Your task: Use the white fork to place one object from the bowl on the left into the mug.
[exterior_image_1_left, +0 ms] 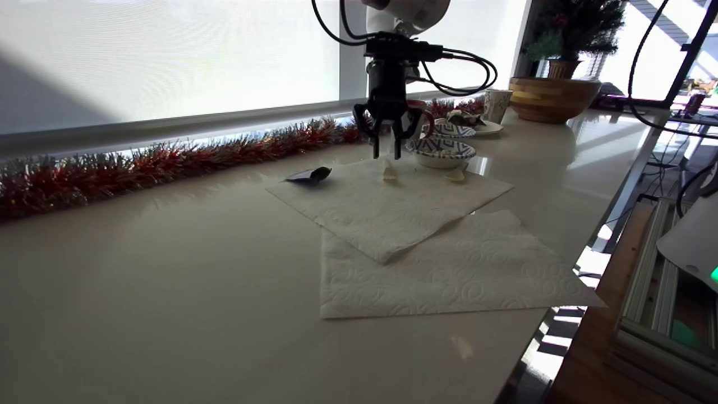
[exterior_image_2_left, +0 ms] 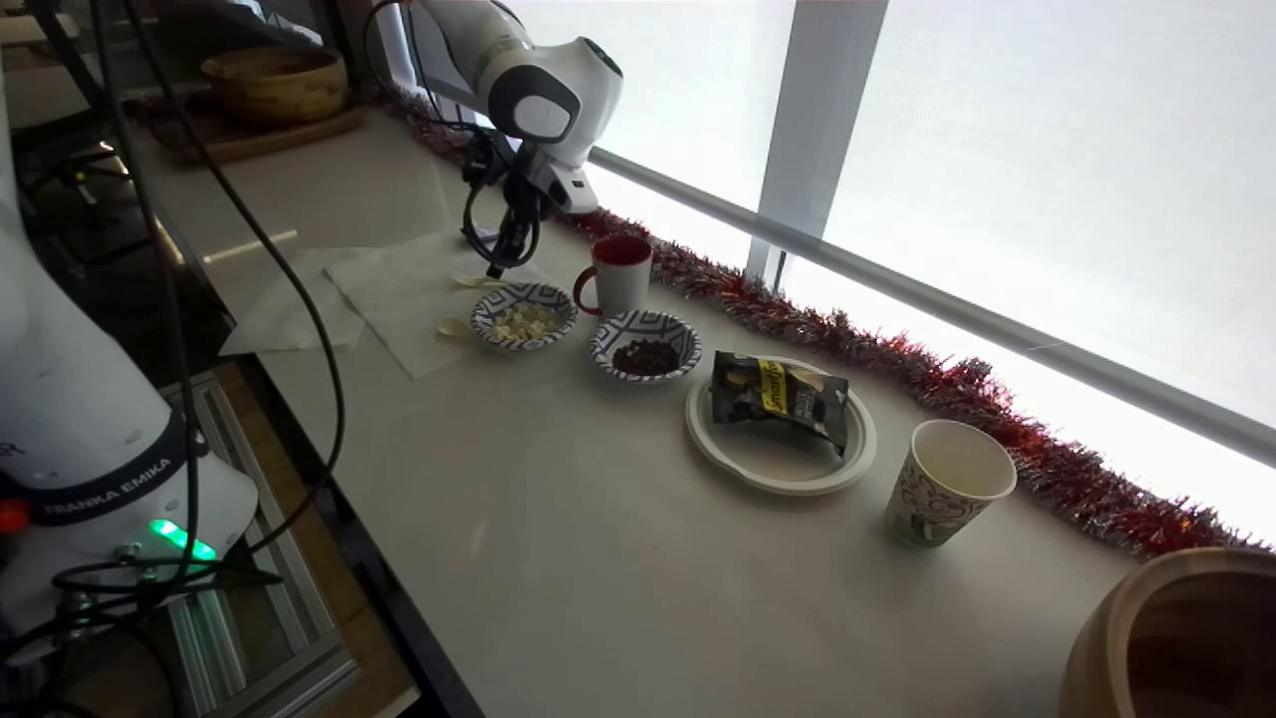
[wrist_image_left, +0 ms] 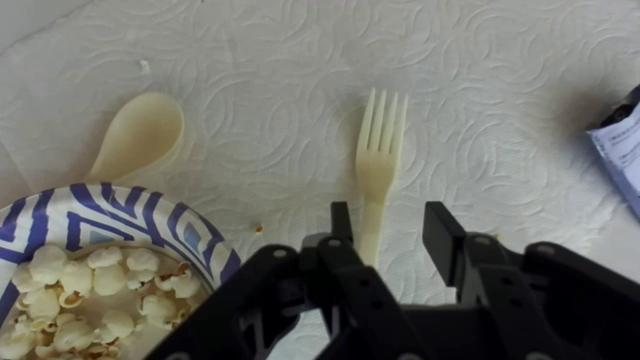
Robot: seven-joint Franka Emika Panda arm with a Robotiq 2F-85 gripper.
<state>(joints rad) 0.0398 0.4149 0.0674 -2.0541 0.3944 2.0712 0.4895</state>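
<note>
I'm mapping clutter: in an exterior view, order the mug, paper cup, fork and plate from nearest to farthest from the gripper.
1. Fork: beneath the gripper.
2. Mug: right of the gripper in an exterior view.
3. Plate: farther right.
4. Paper cup: past the plate.

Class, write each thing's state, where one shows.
Jaws: open
White fork: lying, ungripped
Spoon: lying
Mug: upright, contents hidden
Popcorn bowl: partly filled
Second bowl: dark pieces inside
Paper cup: upright
Black packet: lying, seal unclear
Other packet: lying
Base light: lit green
</note>
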